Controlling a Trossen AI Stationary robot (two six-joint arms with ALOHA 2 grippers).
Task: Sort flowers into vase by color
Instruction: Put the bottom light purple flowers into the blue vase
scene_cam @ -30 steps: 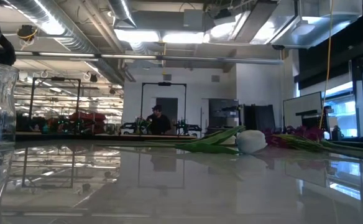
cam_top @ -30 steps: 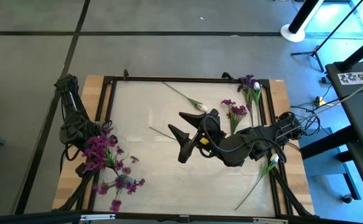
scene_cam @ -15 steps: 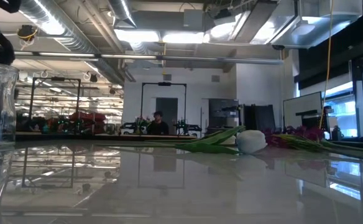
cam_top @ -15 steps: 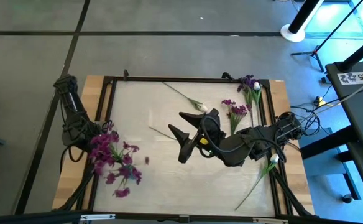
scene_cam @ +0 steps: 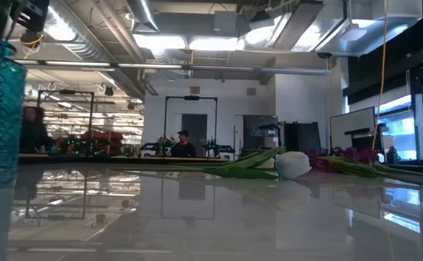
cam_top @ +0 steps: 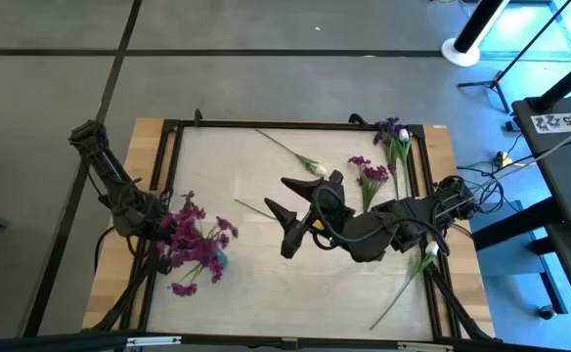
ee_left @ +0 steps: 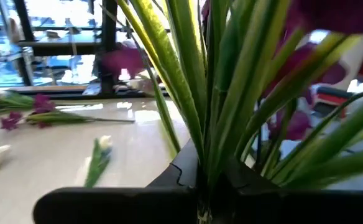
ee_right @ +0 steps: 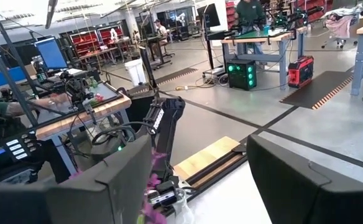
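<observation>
left fingers (cam_top: 158,230) hidden by purple flowers (cam_top: 196,244)

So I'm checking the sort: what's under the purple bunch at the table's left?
From above, the purple bunch hides nearly everything beneath it; only a sliver of teal shows at its edge. The low view shows a teal vase there. The left claw is shut on the stems.

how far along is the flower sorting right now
Partly done. The left end effector is shut on a purple bunch at the table's left edge, near a teal vase. The right end effector hangs open and empty mid-table. Still loose: white flowers and purple stems.
</observation>
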